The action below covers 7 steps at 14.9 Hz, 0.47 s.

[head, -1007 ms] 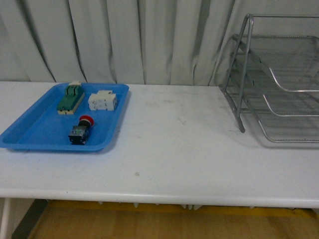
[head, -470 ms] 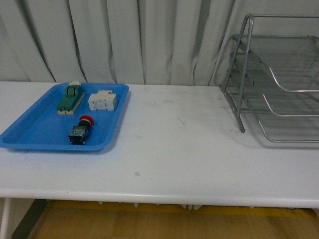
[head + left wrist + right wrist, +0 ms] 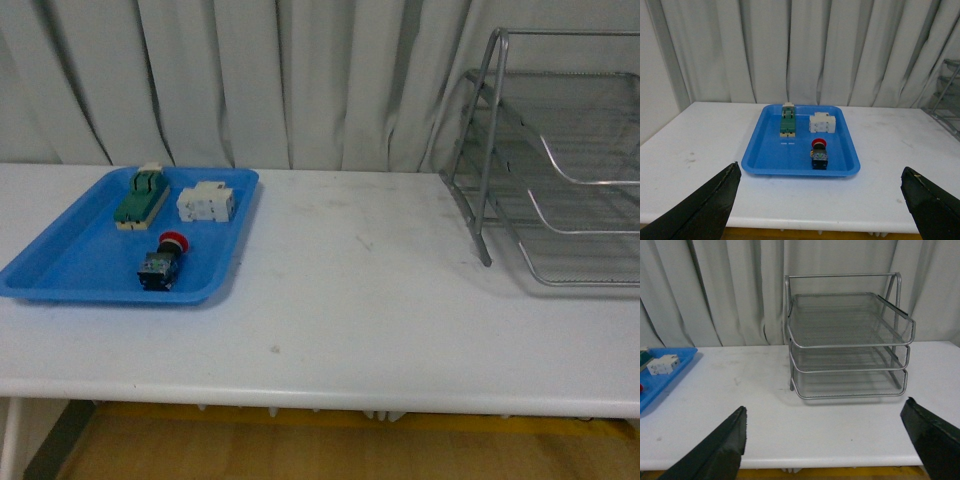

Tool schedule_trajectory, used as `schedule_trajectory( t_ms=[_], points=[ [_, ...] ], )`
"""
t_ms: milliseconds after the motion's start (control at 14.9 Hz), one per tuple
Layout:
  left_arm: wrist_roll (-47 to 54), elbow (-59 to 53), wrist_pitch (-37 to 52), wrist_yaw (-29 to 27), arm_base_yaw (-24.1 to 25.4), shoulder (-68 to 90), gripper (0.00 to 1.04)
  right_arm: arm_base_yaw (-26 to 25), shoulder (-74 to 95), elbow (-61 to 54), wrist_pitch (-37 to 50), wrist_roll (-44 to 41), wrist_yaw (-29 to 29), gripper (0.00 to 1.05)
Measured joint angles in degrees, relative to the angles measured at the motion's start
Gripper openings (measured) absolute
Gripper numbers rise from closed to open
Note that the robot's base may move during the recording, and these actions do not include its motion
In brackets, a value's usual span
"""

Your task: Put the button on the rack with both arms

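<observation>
My left gripper (image 3: 820,172) hangs above the table's (image 3: 350,300) near edge with its fingers spread wide, holding nothing. Ahead of it the blue tray (image 3: 752,155) holds three parts: the button (image 3: 819,152) on its side at the front, red cap toward the curtain, with the green-topped block (image 3: 787,125) and the white component (image 3: 821,123) behind it. My right gripper (image 3: 824,407) is equally wide apart and faces the rack (image 3: 847,340), which stands well apart from the tray on the table's right side.
</observation>
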Motion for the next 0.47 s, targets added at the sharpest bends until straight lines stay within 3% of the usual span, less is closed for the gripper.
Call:
schedule_trajectory(
  t_ms=[336, 403, 470],
  points=[
    [0.00, 0.00, 0.00, 0.00, 0.00, 0.00, 0.98, 0.00, 0.00, 0.00, 0.00, 0.00, 0.00, 0.37],
    [0.00, 0.00, 0.00, 0.00, 0.00, 0.00, 0.98, 0.00, 0.00, 0.00, 0.00, -0.17, 0.00, 0.39],
    [0.00, 0.00, 0.00, 0.00, 0.00, 0.00, 0.98, 0.00, 0.00, 0.00, 0.00, -0.17, 0.00, 0.50]
  ],
)
